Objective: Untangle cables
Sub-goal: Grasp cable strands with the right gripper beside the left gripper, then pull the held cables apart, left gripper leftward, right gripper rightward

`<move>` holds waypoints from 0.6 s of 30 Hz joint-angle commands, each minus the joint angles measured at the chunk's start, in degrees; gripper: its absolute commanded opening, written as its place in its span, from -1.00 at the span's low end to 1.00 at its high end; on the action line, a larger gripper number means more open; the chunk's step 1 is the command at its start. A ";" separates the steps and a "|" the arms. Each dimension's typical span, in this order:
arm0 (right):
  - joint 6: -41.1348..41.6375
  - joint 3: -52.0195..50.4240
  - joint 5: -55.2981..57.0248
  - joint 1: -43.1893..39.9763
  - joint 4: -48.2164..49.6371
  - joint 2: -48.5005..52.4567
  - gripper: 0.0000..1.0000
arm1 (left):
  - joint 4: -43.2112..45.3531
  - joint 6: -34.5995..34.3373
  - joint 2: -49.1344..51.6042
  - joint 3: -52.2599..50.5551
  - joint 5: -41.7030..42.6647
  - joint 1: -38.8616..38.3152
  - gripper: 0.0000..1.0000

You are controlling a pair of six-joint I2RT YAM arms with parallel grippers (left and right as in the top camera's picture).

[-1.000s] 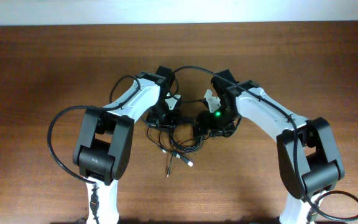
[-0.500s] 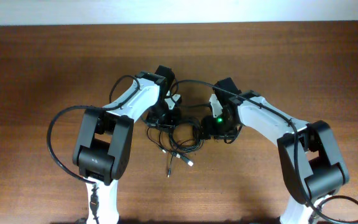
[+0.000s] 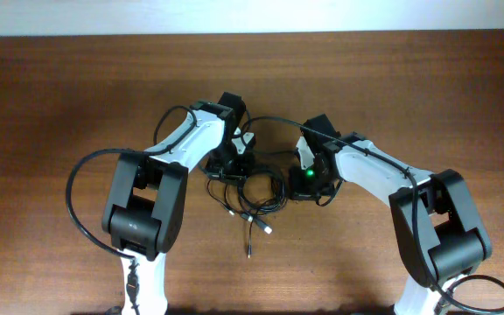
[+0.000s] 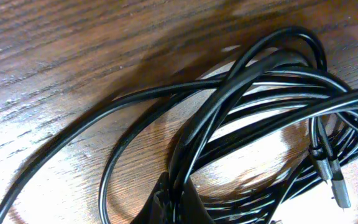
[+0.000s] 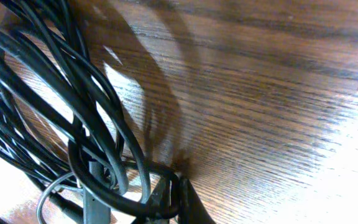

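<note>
From above, the cables (image 3: 250,188) lie knotted mid-table (image 3: 59,105). The left gripper (image 3: 233,164) is at the heap's ten o'clock and the right gripper (image 3: 297,182) at its three o'clock, so each can pull from an opposite side. A loose end trails off toward six o'clock.

The left wrist view shows the jaws pinched tight at six o'clock, with several strands converging into them. I'd say this hand is anchoring the bundle. A silver-tipped plug (image 4: 333,180) lies free at four o'clock.

In the right wrist view the jaws are closed at six o'clock, seemingly on one low loop. The rest of the tangle is massed toward nine o'clock, probably so that this loop can be drawn out of it.
</note>
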 commanded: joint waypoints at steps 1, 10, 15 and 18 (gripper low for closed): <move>-0.63 -0.46 -5.53 -0.96 -2.10 2.32 -0.92 | -0.59 0.33 0.24 -1.14 -1.79 0.24 -1.00; -4.46 5.42 8.63 -13.22 -21.09 1.27 -0.92 | -4.81 -2.19 0.24 -1.14 -10.10 6.21 -1.00; -4.55 5.38 3.85 -14.14 -21.42 1.27 -0.74 | -3.96 -0.83 0.24 -1.22 2.91 13.49 -1.00; -11.47 5.38 -8.94 -13.88 -21.18 1.27 -0.03 | -3.52 7.93 0.24 -1.38 14.21 13.31 -1.00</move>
